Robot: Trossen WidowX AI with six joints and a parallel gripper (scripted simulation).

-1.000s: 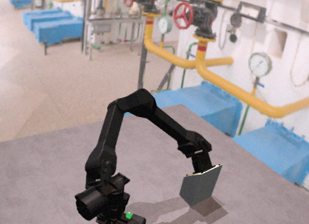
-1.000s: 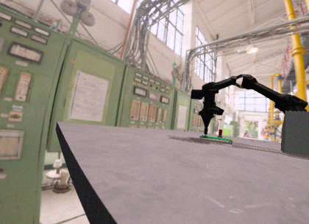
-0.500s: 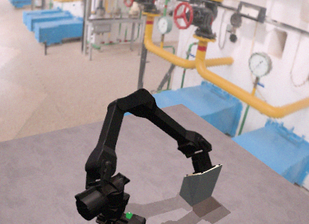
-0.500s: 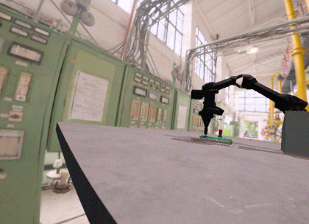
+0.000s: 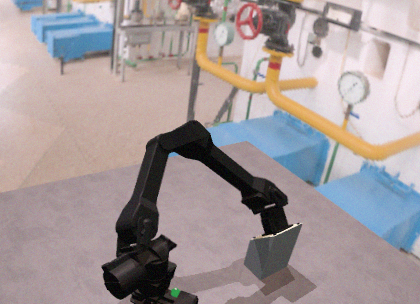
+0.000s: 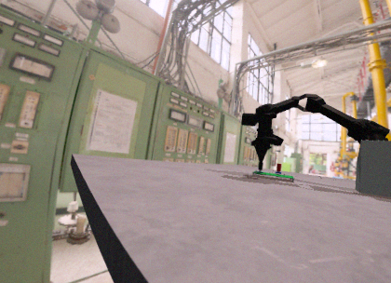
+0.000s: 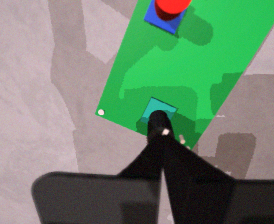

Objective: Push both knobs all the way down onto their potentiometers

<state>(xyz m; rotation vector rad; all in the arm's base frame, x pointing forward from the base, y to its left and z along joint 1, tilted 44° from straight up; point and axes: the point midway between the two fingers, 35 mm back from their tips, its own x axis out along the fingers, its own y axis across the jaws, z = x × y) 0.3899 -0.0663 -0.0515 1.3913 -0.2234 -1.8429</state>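
The green circuit board (image 7: 199,65) (image 6: 274,174) lies on the grey table; in the top view only a small green bit of it (image 5: 175,292) shows below the arm's wrist. A red knob (image 7: 171,6) (image 6: 278,168) stands on a blue potentiometer (image 7: 161,21) at the board's far end. A teal potentiometer (image 7: 157,108) sits near the board's close edge. My gripper (image 7: 161,140) (image 6: 261,166) is shut, with nothing between the fingers. Its tips point straight down onto the teal potentiometer, and a dark round top shows right under them. I cannot tell how high that knob sits.
A grey block (image 5: 272,253) (image 6: 372,168) stands at the arm's base end, to the right of the board. The table's edge (image 6: 93,208) runs along the left in the exterior view. A white leg dot (image 7: 101,112) marks the board's near corner.
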